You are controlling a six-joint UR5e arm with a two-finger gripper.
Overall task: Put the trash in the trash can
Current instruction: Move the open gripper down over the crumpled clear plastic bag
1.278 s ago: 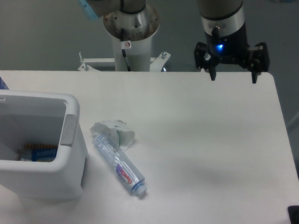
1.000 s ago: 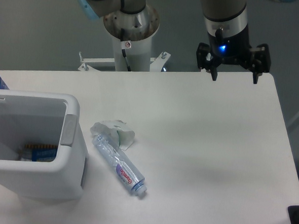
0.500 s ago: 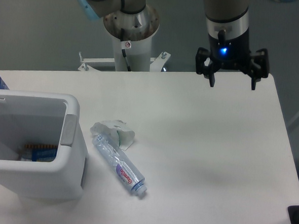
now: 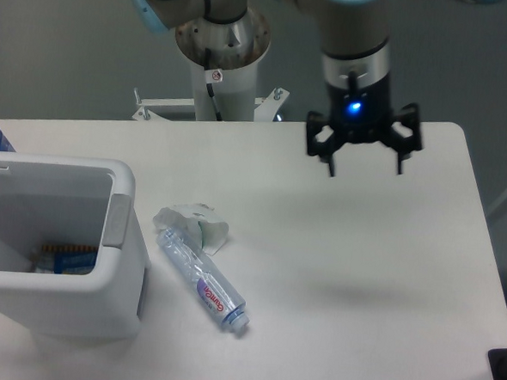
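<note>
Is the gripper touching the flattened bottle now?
Apart. The fixed camera view shows the gripper open and empty above the far side of the table, with a wide stretch of bare tabletop between it and the flattened bottle, which lies beside the trash can.

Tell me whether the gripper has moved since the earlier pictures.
Yes. The gripper, jaws open, has shifted left and forward over the table, away from its far right corner toward the flattened bottle.
</note>
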